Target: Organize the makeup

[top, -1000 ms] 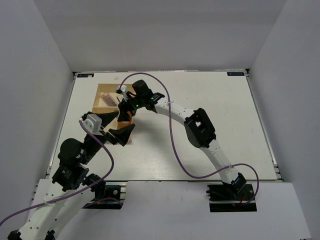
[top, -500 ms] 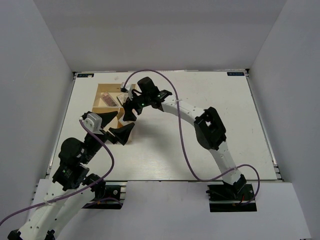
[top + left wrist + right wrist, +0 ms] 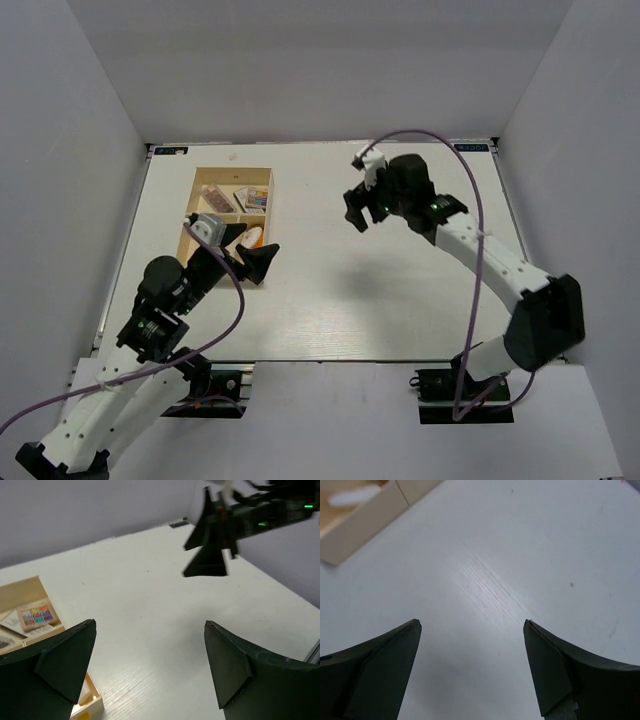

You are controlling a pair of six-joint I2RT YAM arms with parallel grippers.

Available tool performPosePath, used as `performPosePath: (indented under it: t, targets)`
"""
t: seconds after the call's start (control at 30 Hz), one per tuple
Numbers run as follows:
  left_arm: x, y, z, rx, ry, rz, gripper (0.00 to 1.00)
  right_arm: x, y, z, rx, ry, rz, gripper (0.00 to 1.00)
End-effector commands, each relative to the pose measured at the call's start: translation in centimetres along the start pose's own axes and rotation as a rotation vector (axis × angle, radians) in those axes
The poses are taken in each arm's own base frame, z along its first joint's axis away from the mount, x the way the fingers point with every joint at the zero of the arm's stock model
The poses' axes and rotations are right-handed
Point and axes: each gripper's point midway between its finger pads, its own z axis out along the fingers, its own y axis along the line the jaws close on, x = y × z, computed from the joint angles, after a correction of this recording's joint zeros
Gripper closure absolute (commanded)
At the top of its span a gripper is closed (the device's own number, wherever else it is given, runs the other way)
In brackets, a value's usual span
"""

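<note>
The pale wooden compartment box [image 3: 196, 212] stands at the back left. It holds a dark flat palette [image 3: 212, 198], a colourful eyeshadow palette [image 3: 257, 200] and an orange tube [image 3: 252, 236]. My left gripper [image 3: 258, 240] is open and empty, above the box's near right corner. In the left wrist view [image 3: 150, 624] the colourful palette [image 3: 35, 617] shows at the left. My right gripper [image 3: 357, 214] is open and empty over bare table, well to the right of the box. The right wrist view [image 3: 472, 622] shows the box's wall [image 3: 365, 515] and a blurred white oval item [image 3: 355, 495].
The white table [image 3: 400, 290] is ringed by grey walls on three sides. The right arm [image 3: 480, 250] arches over the right half. The right gripper also shows in the left wrist view [image 3: 210, 555], raised above the table.
My right gripper has pulled out of the box and swung right, to the middle of the table. My left gripper has shifted slightly down and right, still open.
</note>
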Motion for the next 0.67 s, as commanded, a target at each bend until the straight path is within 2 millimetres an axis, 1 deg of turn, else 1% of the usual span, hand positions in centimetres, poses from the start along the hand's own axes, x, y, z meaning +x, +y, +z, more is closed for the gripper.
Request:
performPosePath:
  t: [0.0, 0.03, 0.07, 0.1, 0.13, 0.17, 0.23, 0.27, 0.33, 0.37, 0.4, 0.43, 0.47, 0.5, 0.53, 0.6, 0.63]
  targets:
    - [0.3, -0.2, 0.6, 0.013, 0.047, -0.003, 0.02, 2.3, 0.0, -5.4, 0.123, 0.005, -0.044, 0.11]
    - [1.0, -0.1, 0.9, 0.013, 0.073, -0.005, 0.02, 2.4, -0.3, -6.4, 0.155, -0.029, -0.055, 0.11]
    - [1.3, -0.1, 1.1, 0.014, 0.089, -0.007, 0.02, 4.8, -0.3, -6.9, 0.178, -0.003, -0.048, 0.11]
    - [1.4, -0.1, 1.2, 0.014, 0.095, -0.008, 0.02, 3.8, -0.4, -9.3, 0.224, -0.073, -0.058, 0.11]
    - [1.9, 0.1, 1.4, 0.009, 0.111, -0.009, 0.02, 4.2, -0.3, -10.1, 0.241, -0.087, -0.041, 0.11]
    - [2.0, 0.1, 1.5, 0.011, 0.118, -0.008, 0.02, 4.8, -0.2, -11.7, 0.273, -0.119, -0.032, 0.11]
    - [2.4, 0.2, 1.7, 0.005, 0.134, -0.012, 0.02, 5.3, 0.0, -13.0, 0.294, -0.149, -0.014, 0.11]
    - [2.6, 0.3, 1.7, 0.004, 0.141, -0.013, 0.02, 6.0, 0.0, -14.1, 0.32, -0.168, -0.002, 0.11]
    - [2.8, 0.3, 1.9, 0.001, 0.15, -0.016, 0.02, 6.9, -0.1, -14.8, 0.34, -0.177, 0.015, 0.11]
    - [2.8, 0.3, 1.9, 0.002, 0.152, -0.016, 0.02, 8.0, -0.1, -15.1, 0.356, -0.177, 0.022, 0.11]
    - [2.9, 0.3, 2.0, 0.0, 0.155, -0.016, 0.02, 8.6, -0.3, -15.3, 0.373, -0.18, 0.028, 0.11]
    - [3.0, 0.3, 2.0, 0.004, 0.161, -0.018, 0.02, 9.1, -0.4, -15.5, 0.385, -0.182, 0.03, 0.11]
    - [3.0, 0.3, 2.0, 0.002, 0.163, -0.016, 0.02, 10.3, -0.5, -15.5, 0.4, -0.18, 0.033, 0.11]
    - [3.1, 0.4, 2.1, 0.0, 0.167, -0.018, 0.02, 10.9, -0.3, -15.2, 0.396, -0.176, 0.025, 0.11]
    - [3.2, 0.4, 2.1, 0.0, 0.168, -0.018, 0.02, 11.5, -0.6, -15.3, 0.41, -0.174, 0.027, 0.11]
    - [3.2, 0.4, 2.1, -0.002, 0.171, -0.017, 0.02, 12.0, -1.4, -15.5, 0.45, -0.172, 0.004, 0.11]
    - [3.2, 0.4, 2.1, -0.004, 0.169, -0.018, 0.02, 11.9, -1.6, -15.6, 0.46, -0.172, 0.002, 0.11]
